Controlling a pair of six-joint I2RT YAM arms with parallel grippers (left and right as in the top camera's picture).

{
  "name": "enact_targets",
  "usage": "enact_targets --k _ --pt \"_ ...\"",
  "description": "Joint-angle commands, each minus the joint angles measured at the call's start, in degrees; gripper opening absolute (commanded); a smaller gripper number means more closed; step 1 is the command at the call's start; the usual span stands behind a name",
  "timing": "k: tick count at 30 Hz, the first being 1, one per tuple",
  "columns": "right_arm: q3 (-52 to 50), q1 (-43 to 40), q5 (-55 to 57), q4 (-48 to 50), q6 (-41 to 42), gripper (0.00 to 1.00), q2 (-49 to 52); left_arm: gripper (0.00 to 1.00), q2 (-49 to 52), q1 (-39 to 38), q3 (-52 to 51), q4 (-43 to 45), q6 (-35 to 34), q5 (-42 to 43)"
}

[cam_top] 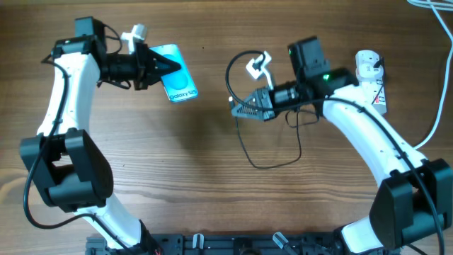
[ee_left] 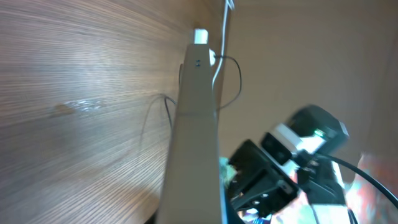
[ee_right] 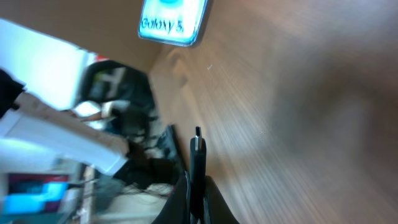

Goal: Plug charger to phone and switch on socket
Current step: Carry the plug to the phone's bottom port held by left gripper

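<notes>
The phone, teal screen with a white "Galaxy S25" band, is held off the table by my left gripper, which is shut on its upper end. In the left wrist view the phone shows edge-on, its free end pointing away. My right gripper is shut on the plug end of the thin black charger cable, tip pointing toward the far side of the table. In the right wrist view the plug stands between my fingers, and the phone is ahead at the top. The white socket strip lies at the far right.
The black cable loops on the table below my right gripper. A thick white cord runs along the right edge. Bare wood lies between the phone and the plug tip.
</notes>
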Motion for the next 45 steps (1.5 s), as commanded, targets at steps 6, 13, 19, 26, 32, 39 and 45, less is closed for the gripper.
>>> enact_targets --k 6,13,19,26,32,39,45 --pt "-8.6 2.3 -12.3 19.8 16.8 0.05 -1.6 0.04 -1.4 -4.5 0.7 3.3 10.1 15.6" --pt "-8.6 7.1 -11.3 38.7 33.8 0.04 -1.6 0.04 -1.4 -4.7 0.7 6.9 9.6 22.1" --pt "-8.6 7.7 -10.5 44.9 39.0 0.04 -1.6 0.04 -1.4 -4.7 0.7 8.1 6.1 22.2" --pt "-8.6 7.7 -8.6 45.5 40.3 0.04 -1.6 0.04 -1.4 -4.8 0.7 8.2 2.8 22.2" --pt "-8.6 7.7 -8.2 45.6 40.4 0.04 -1.6 0.04 -1.4 -5.5 0.7 8.2 2.1 22.1" --pt "-8.6 7.7 -8.2 46.6 41.4 0.04 -1.6 0.04 -1.4 -7.2 0.7 8.2 2.1 20.2" --pt "-8.6 7.7 -7.8 46.6 41.5 0.04 -1.6 0.04 -1.4 -7.2 0.7 8.2 2.1 19.7"
